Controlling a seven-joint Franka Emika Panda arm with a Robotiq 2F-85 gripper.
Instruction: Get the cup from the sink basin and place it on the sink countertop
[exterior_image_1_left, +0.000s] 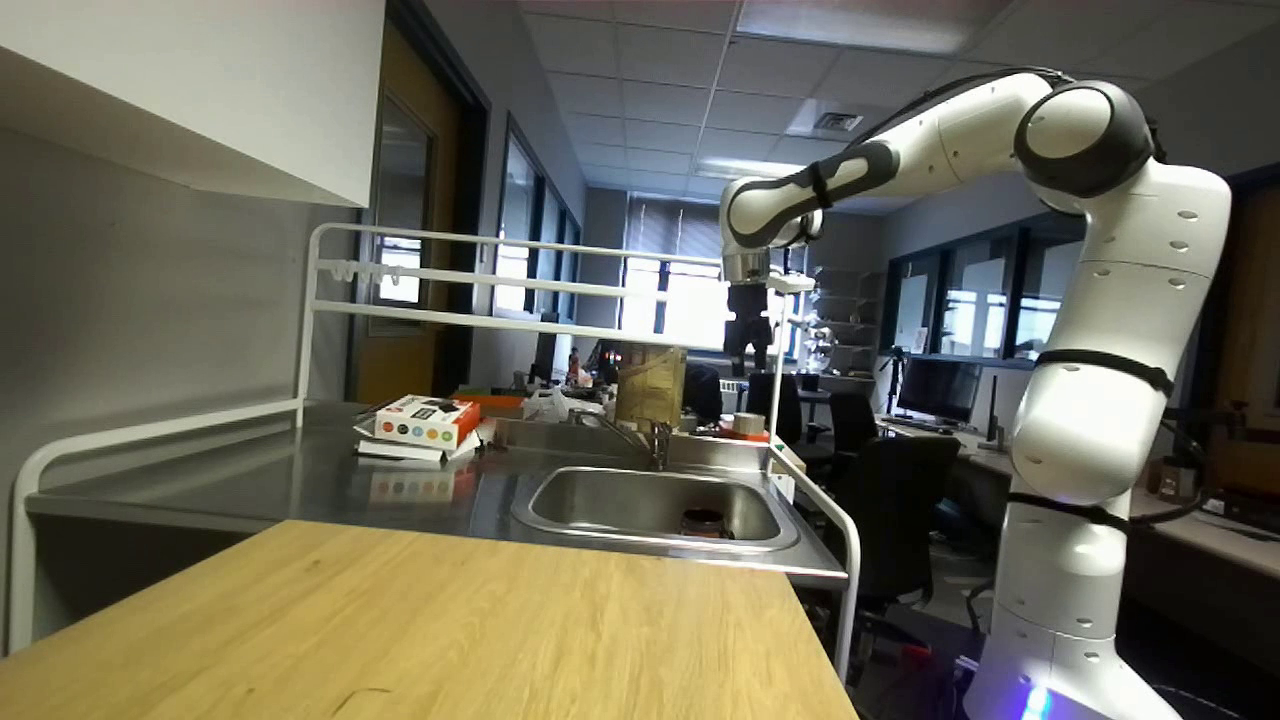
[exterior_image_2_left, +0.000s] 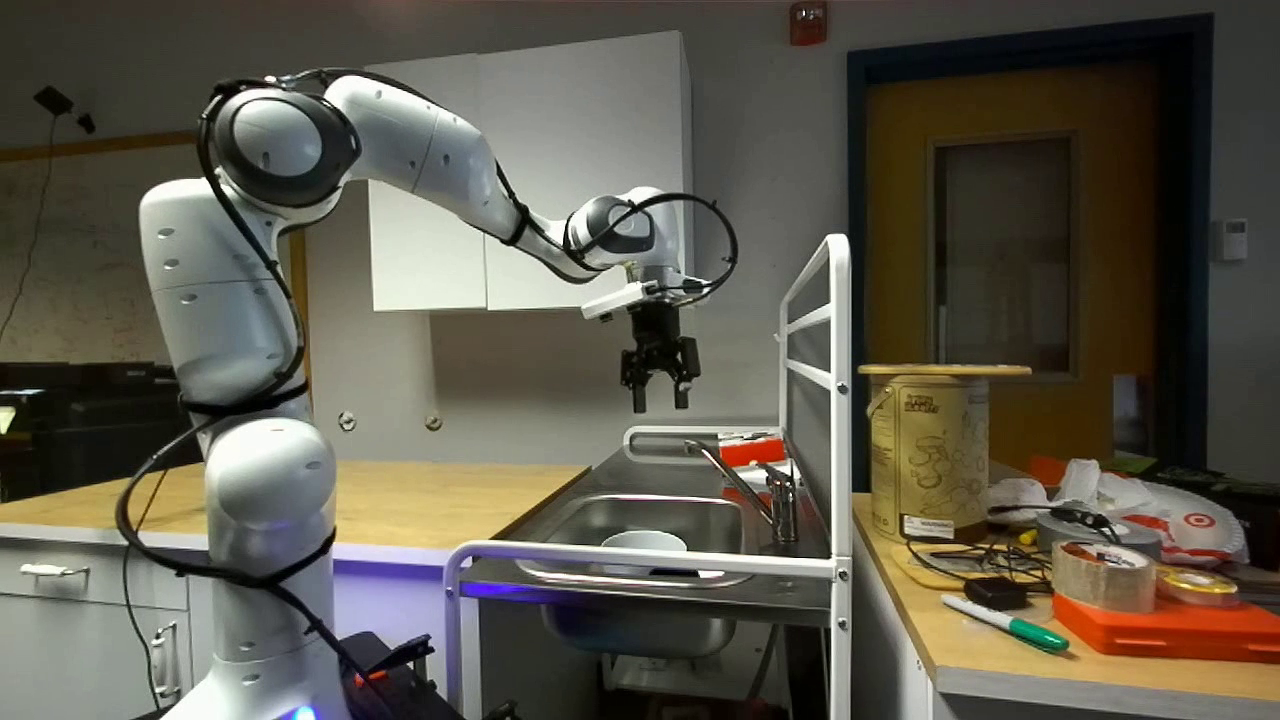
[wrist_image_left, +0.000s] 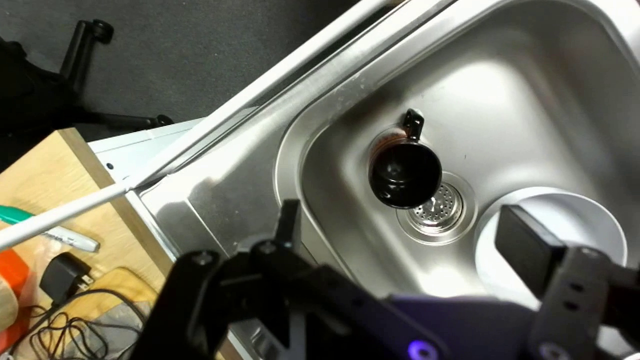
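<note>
The dark brown cup (wrist_image_left: 405, 172) stands upright in the sink basin (wrist_image_left: 505, 125), beside the drain, its handle toward the top of the wrist view. Its rim also shows in an exterior view (exterior_image_1_left: 704, 520); in an exterior view the basin (exterior_image_2_left: 705, 515) shows but I cannot make out the cup for certain. My gripper (wrist_image_left: 406, 232) is open and empty. It points down high above the sink in both exterior views (exterior_image_1_left: 749, 362) (exterior_image_2_left: 660, 398), apart from the cup. The grey sink countertop (exterior_image_1_left: 320, 470) rims the basin and also shows in the wrist view (wrist_image_left: 240, 210).
A white bowl (wrist_image_left: 560, 220) sits in the basin near the cup. A faucet (exterior_image_1_left: 658, 445) stands at the basin's edge. A white tubular rack frame (exterior_image_2_left: 838, 450) rises beside the sink. A red-and-white box (exterior_image_1_left: 425, 420) lies on the countertop. A wooden tabletop (exterior_image_1_left: 450, 620) adjoins it.
</note>
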